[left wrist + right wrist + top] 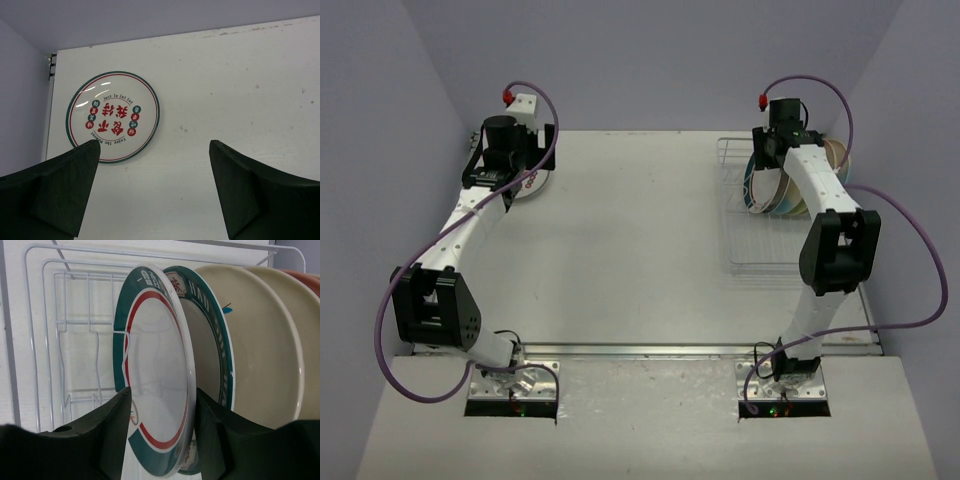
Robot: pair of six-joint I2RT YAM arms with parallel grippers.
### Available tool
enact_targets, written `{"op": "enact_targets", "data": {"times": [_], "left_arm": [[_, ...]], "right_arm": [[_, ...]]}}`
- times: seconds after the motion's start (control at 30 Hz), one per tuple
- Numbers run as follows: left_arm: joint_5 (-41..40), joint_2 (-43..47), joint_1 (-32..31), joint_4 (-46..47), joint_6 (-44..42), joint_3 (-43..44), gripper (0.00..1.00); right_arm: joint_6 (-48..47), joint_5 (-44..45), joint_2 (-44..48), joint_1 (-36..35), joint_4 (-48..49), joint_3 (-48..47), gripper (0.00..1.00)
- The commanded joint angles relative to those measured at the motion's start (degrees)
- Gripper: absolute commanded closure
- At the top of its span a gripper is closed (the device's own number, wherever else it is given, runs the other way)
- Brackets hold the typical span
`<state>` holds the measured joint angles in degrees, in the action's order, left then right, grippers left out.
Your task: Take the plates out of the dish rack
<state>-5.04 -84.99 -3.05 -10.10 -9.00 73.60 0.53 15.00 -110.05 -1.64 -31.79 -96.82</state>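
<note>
One green-rimmed, red-ringed plate (155, 365) stands on edge right between the right claw's (161, 392) fingers, at the front of a row of plates (260, 340) lined up to its right in the dish rack (60, 340). Jaws are drawn in on either side of it; a firm pinch? Can't tell. Over at the left claw (154, 145): jaws spread wide, holding nothing, above the table (240, 90), with a printed plate (113, 116) lying flat just ahead of its left finger.

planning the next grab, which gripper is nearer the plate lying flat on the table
Left. The left gripper hovers open over the flat plate; the right gripper is across the table, closing around an upright plate in the dish rack.
</note>
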Motion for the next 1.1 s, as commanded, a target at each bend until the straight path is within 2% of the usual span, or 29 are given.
{"op": "enact_targets", "data": {"times": [0.0, 0.2, 0.3, 0.43, 0.53, 0.67, 0.9, 1.07], "left_arm": [[-0.68, 1.93, -0.38, 0.96, 0.21, 2.17, 0.11], [-1.51, 2.11, -0.38, 0.55, 0.54, 1.98, 0.11], [-1.83, 1.93, -0.38, 0.36, 0.89, 2.14, 0.08], [-1.48, 1.22, -0.38, -0.19, 1.35, 3.04, 0.0], [-1.13, 0.18, -0.37, -1.43, 1.56, 4.41, 0.0], [1.19, -0.29, -0.38, -2.06, 3.07, 5.88, 0.0], [10.13, 1.24, -0.29, -1.05, 8.32, 7.8, 0.0], [20.98, 0.04, -0.03, -4.6, 12.31, 13.27, 0.0]], "right_arm": [[2.37, -1.12, -2.68, 0.31, 1.3, -3.2, 0.52], [3.42, -2.26, -4.4, 0.4, 0.5, -4.57, 0.65], [3.17, -2.08, -3.8, 0.4, 0.33, -4.85, 0.76], [1.05, -2.58, -1.89, 0.4, 0.67, -4.87, 0.88], [0.15, -1.79, -0.15, 0.39, 1.14, -4.8, 1.0], [-0.03, -0.3, 2.18, 0.29, 0.71, -5.83, 1.0], [-1.41, 0.95, 5.54, 0.23, -3.49, -11.71, 1.0], [-1.15, -1.52, 9.79, -0.08, -4.47, -12.59, 1.0]]}}
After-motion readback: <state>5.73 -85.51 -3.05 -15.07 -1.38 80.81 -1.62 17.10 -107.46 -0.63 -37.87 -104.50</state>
